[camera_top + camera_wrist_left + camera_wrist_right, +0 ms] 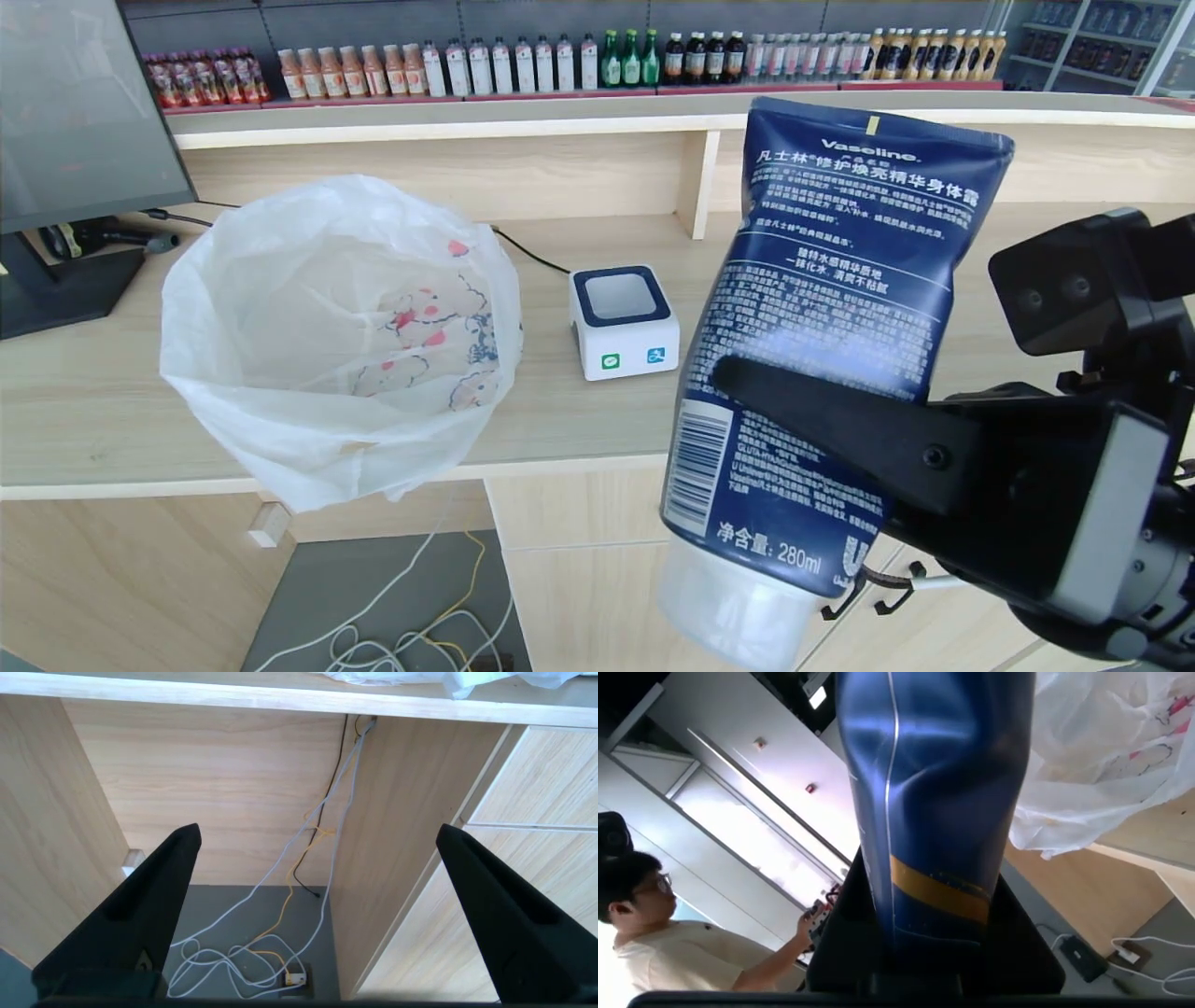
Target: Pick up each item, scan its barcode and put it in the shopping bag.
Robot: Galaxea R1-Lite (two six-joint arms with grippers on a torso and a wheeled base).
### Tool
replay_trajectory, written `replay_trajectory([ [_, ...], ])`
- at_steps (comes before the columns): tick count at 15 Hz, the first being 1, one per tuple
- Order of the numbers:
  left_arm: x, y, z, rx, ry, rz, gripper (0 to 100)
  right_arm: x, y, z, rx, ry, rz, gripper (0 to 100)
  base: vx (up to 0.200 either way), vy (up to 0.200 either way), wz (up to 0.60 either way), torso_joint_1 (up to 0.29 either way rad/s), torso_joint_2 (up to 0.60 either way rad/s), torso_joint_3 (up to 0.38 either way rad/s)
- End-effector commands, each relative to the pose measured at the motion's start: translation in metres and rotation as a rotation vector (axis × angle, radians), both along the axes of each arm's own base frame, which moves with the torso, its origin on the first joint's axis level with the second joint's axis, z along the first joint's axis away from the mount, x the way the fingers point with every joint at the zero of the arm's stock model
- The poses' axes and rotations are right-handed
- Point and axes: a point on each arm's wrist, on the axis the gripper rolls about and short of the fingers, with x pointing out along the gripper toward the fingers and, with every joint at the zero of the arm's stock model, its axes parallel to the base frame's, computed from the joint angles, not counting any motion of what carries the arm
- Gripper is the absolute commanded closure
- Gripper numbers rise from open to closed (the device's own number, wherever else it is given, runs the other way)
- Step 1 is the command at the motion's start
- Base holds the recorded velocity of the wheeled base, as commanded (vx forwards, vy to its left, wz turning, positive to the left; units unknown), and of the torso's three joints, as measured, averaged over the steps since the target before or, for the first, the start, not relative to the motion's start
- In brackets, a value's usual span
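Head view: lotion tube [840, 280] clamped in right gripper [747, 378]

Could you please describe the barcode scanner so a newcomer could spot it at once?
Look at the long wooden counter below the shelf of bottles. Just right of the white shopping bag sits the scanner, a small white cube. Its dark-framed glass top and trailing black cable set it apart.

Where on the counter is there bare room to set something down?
Bare counter lies between the monitor and the bag, and right of the scanner, behind the held tube. The gap between bag and scanner is narrow.
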Motion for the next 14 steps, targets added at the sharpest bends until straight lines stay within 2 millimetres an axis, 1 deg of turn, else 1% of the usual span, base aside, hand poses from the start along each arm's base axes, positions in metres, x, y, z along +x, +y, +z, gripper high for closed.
replay_trajectory([
  [1, 0.0000, 0.0000, 0.0000, -0.001, 0.000, 0.001, 0, 0.0002, 0.0004, 0.0000, -0.001, -0.001, 0.001, 100, 0.000, 0.000, 0.00, 0.000, 0.00, 0.000],
  [12, 0.0000, 0.0000, 0.0000, -0.001, 0.000, 0.001, 0, -0.0037, 0.0022, 0.0015, 0.018, -0.015, 0.019, 100, 0.000, 0.000, 0.00, 0.000, 0.00, 0.000],
  [14, 0.0000, 0.0000, 0.0000, 0.000, 0.000, 0.001, 0, -0.0046, 0.0009, -0.0014, 0.013, -0.011, 0.019, 100, 0.000, 0.000, 0.00, 0.000, 0.00, 0.000],
])
